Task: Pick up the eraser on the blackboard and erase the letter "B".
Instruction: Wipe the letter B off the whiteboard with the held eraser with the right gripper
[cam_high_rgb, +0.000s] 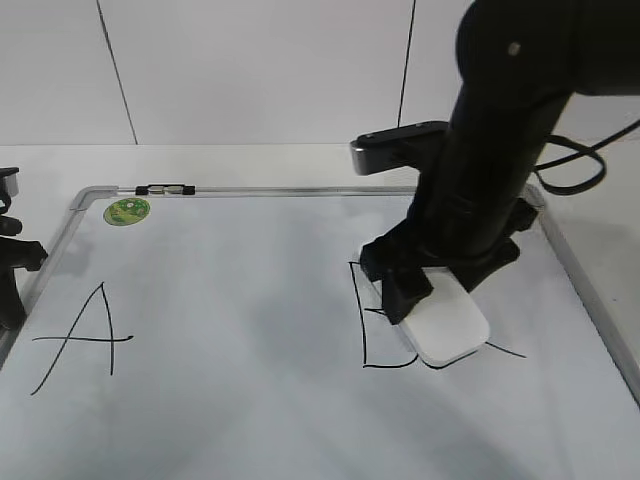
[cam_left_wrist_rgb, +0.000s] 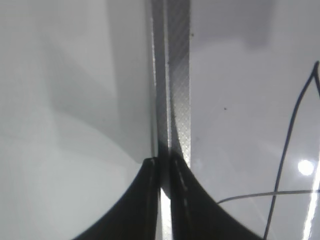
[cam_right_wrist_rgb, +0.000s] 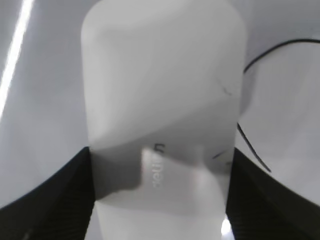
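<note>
Nearest the exterior camera lies the bare lower part of the blackboard (cam_high_rgb: 250, 420), with the letter "A" (cam_high_rgb: 85, 335) drawn at its left. A little further in, the eraser (cam_high_rgb: 450, 325) is held a little above the board, over the right half of the letter "B" (cam_high_rgb: 380, 320); the B's upright stroke and bottom line show to the left of it, and the bulges are either wiped away or hidden under the block, which cannot be told apart here. The right gripper (cam_high_rgb: 440, 270) grasps the eraser across its width, and the right wrist view shows its dark fingers (cam_right_wrist_rgb: 260, 200) pressed against both long sides. At the far left, the left gripper (cam_left_wrist_rgb: 165, 200) sits with its fingers closed together and empty above the board's frame (cam_left_wrist_rgb: 175, 90). At the far edge lie a green sticker (cam_high_rgb: 127, 210) and a marker (cam_high_rgb: 166, 189).

The main risk appears to be an incomplete wipe: the upright stroke sits beside the eraser rather than under it, so a short pass would leave it standing. Tilting the block would lift part of the felt and leave streaks. Pressing too hard could shift the board or let the smooth plastic slip within the fingers. A stroke (cam_high_rgb: 505, 350) to the eraser's right could also be smudged by a wide sweep.
</note>
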